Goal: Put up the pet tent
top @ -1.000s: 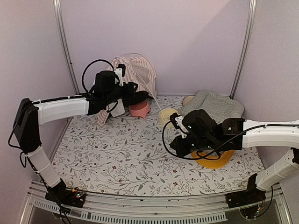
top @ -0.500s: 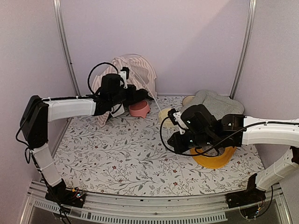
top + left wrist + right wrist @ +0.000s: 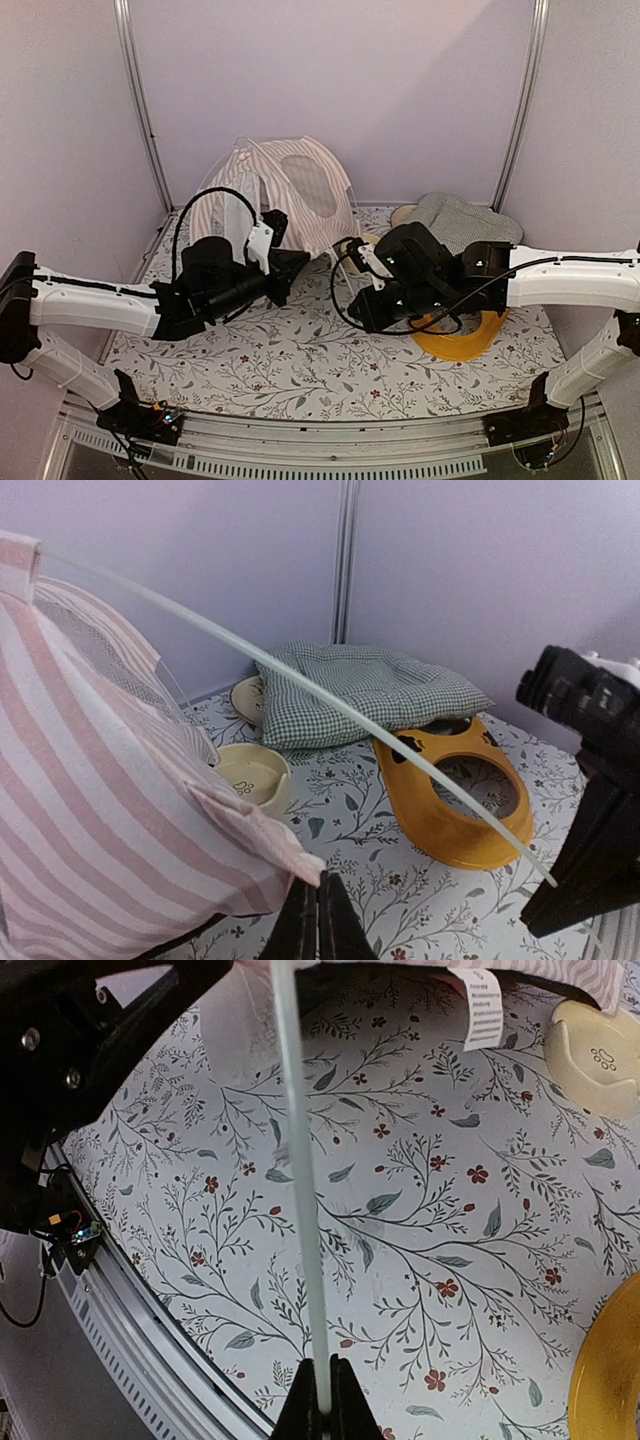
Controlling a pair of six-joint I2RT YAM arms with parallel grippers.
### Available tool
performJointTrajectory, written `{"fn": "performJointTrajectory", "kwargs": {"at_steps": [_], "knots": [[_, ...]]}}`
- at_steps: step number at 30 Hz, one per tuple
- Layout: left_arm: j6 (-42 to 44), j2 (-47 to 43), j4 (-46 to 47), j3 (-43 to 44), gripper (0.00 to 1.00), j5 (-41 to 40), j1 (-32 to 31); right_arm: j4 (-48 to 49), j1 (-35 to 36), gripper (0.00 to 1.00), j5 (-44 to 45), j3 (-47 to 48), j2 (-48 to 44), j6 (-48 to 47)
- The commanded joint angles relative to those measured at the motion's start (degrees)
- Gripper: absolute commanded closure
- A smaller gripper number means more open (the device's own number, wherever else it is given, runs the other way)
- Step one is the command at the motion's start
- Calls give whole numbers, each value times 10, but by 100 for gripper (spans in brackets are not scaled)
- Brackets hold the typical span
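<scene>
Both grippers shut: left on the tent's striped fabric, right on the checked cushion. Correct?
Not quite. The right gripper is shut on the thin white pole of the pet tent, not on the checked cushion; the right wrist view shows the pole running into its closed fingers. The left gripper is shut on the striped fabric.

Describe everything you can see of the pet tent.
The pet tent is pink-and-white striped fabric with an oval grey mesh window. It sits half-raised and slumped at the back of the floral table. One thin white pole arcs out of its sleeve. The right gripper is shut on its far end, and the left gripper pinches a lower fabric corner. A white label hangs at its hem.
</scene>
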Motion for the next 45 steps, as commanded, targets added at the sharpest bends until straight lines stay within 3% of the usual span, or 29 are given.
{"fn": "performJointTrajectory", "kwargs": {"at_steps": [1,6,11,21,27,37,45], "knots": [[8,-2,43,-44,100,53,-68,43,-3,100,7,23,15,22],[-4,36,26,-57,100,96,-131,52,-5,100,0,42,40,27],[-41,43,13,-91,100,85,-169,92,-26,100,1,49,36,41],[-98,59,-98,-105,100,20,-164,275,-35,100,12,-35,55,19],[-126,106,-138,-99,100,60,-124,374,-35,100,6,-118,82,18],[-117,191,-162,-51,100,112,-112,380,-34,100,-20,-145,114,26],[-118,203,-163,-47,100,123,-112,372,-30,96,-41,-192,93,36]]}}
